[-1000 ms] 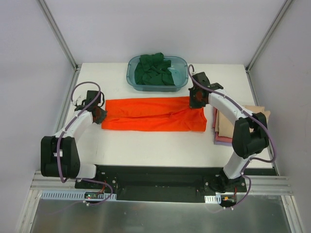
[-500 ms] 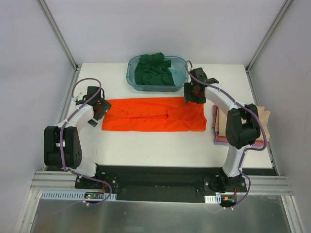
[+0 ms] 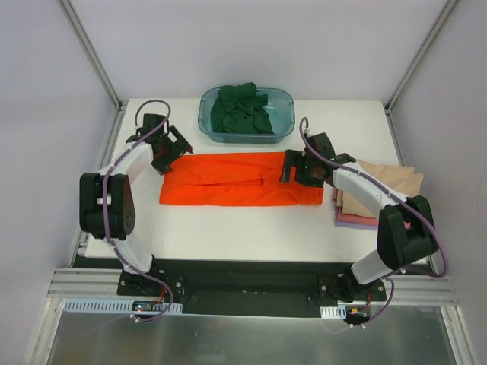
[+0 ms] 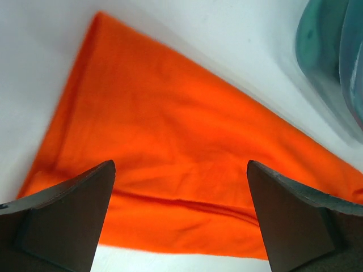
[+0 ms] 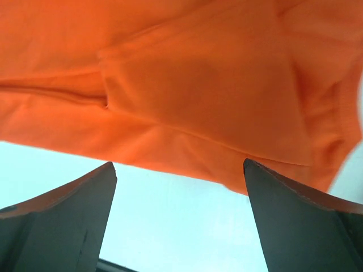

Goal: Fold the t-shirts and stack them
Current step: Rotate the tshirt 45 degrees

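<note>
Top external view: a smooth, matte white table (image 3: 228,228) carries everything. Largest on it is the bright orange-red t-shirt (image 3: 228,186), soft knit cloth folded into a long flat band that lies left to right across the middle. A shallow crease runs along its length, with a small pucker near the centre. Behind it, at the far edge, sits a translucent teal plastic tub (image 3: 204,122) with rounded corners and a dark green t-shirt (image 3: 242,110) bunched inside. At the right edge lies a squared stack of folded shirts, a beige t-shirt (image 3: 388,182) on top and a pink t-shirt (image 3: 358,220) showing beneath. I cannot tell the lower layers apart.

The left gripper (image 3: 173,160) hangs over the band's far left corner. Its dark, wedge-shaped fingers (image 4: 62,215) are spread wide with nothing between them. The right gripper (image 3: 289,167) hangs over the band's right end, its fingers (image 5: 300,226) equally far apart above the cloth, holding nothing.

The band's near edge is straight. A strip of white tabletop runs between it and the arm bases, and narrower strips separate the band from the tub and from the stack. White panels and slanted aluminium posts close in the table on three sides.
</note>
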{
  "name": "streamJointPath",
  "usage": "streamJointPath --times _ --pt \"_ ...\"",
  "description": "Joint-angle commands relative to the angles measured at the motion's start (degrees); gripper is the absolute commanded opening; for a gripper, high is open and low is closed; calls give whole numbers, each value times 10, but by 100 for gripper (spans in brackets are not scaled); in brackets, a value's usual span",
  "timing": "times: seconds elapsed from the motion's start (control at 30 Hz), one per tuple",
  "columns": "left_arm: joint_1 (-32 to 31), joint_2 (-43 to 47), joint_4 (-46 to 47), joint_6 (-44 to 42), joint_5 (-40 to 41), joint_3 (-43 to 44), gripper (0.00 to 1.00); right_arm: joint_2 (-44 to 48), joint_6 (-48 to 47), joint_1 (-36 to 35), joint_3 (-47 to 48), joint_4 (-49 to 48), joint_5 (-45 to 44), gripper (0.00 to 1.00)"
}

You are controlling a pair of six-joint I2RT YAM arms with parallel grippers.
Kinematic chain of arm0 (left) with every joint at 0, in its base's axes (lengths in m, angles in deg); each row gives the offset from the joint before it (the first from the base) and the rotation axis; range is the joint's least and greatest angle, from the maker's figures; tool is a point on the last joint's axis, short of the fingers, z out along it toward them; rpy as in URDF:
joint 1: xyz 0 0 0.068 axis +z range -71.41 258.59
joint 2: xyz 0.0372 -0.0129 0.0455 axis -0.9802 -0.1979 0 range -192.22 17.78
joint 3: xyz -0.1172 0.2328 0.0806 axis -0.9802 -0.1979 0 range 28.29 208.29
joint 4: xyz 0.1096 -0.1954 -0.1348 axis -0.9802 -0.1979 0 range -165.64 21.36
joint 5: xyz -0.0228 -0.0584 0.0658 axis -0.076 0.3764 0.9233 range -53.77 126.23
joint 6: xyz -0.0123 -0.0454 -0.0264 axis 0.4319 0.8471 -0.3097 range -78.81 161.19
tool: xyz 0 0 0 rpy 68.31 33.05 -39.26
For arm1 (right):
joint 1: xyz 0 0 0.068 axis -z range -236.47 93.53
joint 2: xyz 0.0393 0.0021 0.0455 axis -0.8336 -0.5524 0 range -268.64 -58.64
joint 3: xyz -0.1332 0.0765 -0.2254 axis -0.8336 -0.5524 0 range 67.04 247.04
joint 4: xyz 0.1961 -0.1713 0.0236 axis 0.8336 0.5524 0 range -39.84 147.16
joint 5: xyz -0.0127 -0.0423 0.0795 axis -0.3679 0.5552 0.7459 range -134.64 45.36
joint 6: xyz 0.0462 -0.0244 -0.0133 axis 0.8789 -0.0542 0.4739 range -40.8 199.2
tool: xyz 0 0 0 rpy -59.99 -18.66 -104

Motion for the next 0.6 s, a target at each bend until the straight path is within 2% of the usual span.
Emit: streamJointPath --times 0.0,0.1,0.23,0.37,0.57 --pt "-23 -92 8 -42 -104 52 99 -22 41 -17 -11 -57 71 96" --pt "-37 -116 11 -36 -105 45 99 -68 51 -13 5 -49 61 96" --pt "-47 -95 13 -32 -75 -15 99 -123 55 15 34 -40 48 96" --pt "-64 -46 24 -6 -55 -109 99 -171 62 49 64 -39 53 96" --pt "-111 68 27 45 -73 -242 99 -236 43 99 146 -5 59 96"
